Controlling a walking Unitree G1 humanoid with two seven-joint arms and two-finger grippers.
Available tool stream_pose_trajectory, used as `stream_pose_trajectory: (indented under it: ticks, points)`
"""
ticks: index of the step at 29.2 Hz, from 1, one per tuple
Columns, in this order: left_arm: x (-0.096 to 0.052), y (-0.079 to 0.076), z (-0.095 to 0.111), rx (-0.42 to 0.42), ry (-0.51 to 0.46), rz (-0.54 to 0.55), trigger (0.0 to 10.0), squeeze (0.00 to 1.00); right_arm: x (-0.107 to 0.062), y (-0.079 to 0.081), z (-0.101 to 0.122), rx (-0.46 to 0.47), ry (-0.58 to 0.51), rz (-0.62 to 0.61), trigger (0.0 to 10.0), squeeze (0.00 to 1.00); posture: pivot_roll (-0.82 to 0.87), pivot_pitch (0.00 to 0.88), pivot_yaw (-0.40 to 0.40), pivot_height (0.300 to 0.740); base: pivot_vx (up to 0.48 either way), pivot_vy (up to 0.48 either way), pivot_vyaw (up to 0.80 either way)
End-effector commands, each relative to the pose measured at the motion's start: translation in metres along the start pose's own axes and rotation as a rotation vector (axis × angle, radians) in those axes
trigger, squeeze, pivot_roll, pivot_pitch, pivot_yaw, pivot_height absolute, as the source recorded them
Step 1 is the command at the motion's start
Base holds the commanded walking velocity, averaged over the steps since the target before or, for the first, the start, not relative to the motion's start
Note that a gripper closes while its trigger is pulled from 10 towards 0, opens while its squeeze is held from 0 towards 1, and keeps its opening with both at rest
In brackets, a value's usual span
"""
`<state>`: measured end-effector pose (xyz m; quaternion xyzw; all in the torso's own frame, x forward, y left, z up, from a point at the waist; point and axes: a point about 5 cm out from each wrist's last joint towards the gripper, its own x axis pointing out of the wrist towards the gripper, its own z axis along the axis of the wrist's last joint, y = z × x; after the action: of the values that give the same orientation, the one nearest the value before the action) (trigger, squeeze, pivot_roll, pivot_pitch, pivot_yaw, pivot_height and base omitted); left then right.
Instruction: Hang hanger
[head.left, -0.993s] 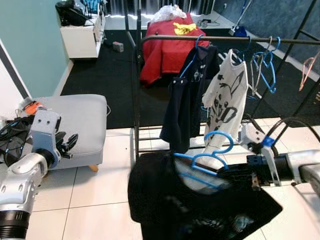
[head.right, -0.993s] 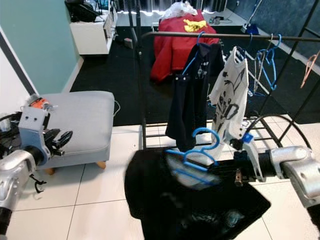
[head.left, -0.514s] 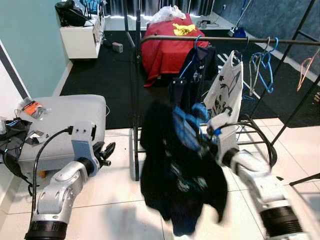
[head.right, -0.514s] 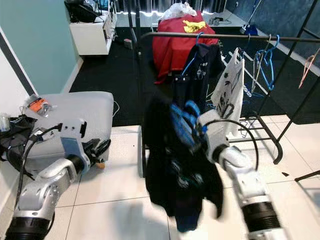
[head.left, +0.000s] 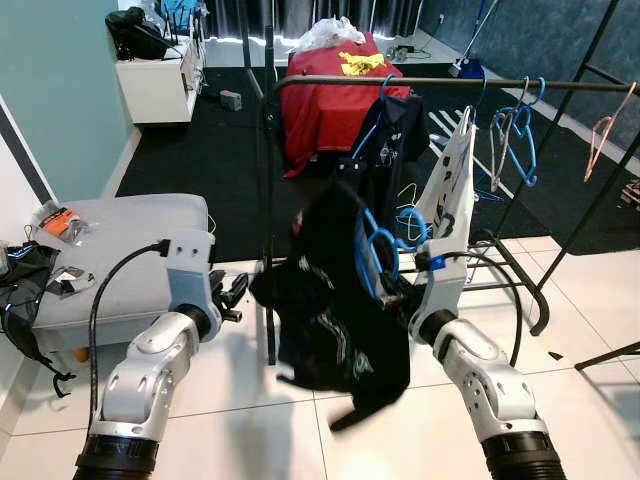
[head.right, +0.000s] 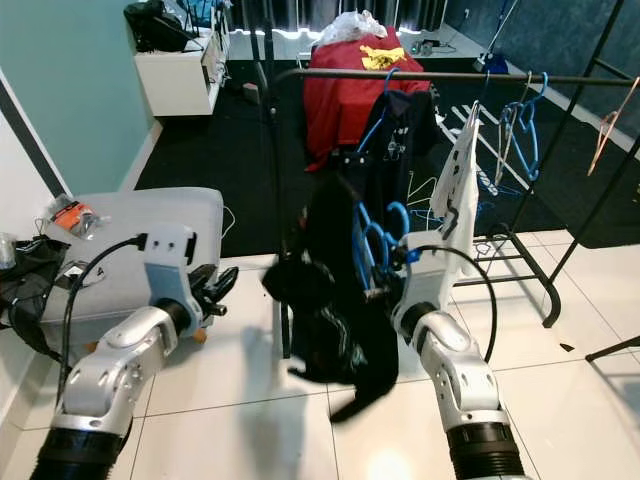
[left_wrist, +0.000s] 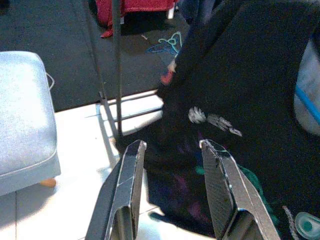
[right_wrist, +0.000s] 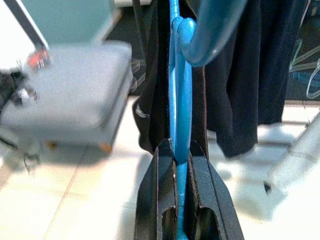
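We had the right gripper (right_wrist: 182, 165) clamped on the hanger (head.left: 372, 250) w/ black shirt (head.left: 325, 300), mid-lift; left fingers (left_wrist: 127, 195) apart. Next: hook onto rail (head.left: 450, 82).

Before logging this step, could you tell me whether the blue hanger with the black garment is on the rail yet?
Not yet. The right gripper is shut on the blue hanger, its hook well below the rail.
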<state>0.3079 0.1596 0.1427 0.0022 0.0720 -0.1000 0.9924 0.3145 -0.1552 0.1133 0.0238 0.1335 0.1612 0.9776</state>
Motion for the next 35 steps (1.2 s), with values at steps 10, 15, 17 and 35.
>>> stream_pose_trajectory:
  ticks: [10, 15, 17, 35]
  points:
    - [-0.004, -0.002, 0.007, 0.022, -0.03, 0.0, 10.0, 0.0, -0.002, -0.008, 0.007, -0.038, -0.034, -0.095, 10.0, 0.0, 0.0, 0.043, -0.027, 0.74, 0.0, 0.0, 0.0]
    - [-0.003, -0.002, 0.011, 0.008, -0.049, 0.034, 10.0, 0.0, -0.003, -0.007, 0.024, -0.052, -0.119, -0.097, 10.0, 0.0, 0.0, 0.041, -0.025, 0.74, 0.0, 0.0, 0.0]
    - [-0.003, 0.0, 0.012, -0.006, -0.058, 0.055, 10.0, 0.0, -0.003, -0.006, 0.029, -0.047, -0.144, -0.088, 10.0, 0.0, 0.0, 0.041, -0.024, 0.74, 0.0, 0.0, 0.0]
    - [-0.004, 0.003, 0.013, 0.005, -0.074, 0.097, 10.0, 0.0, -0.005, 0.01, 0.061, -0.004, -0.266, 0.092, 10.0, 0.0, -0.01, 0.027, -0.021, 0.74, 0.287, 0.0, 0.0]
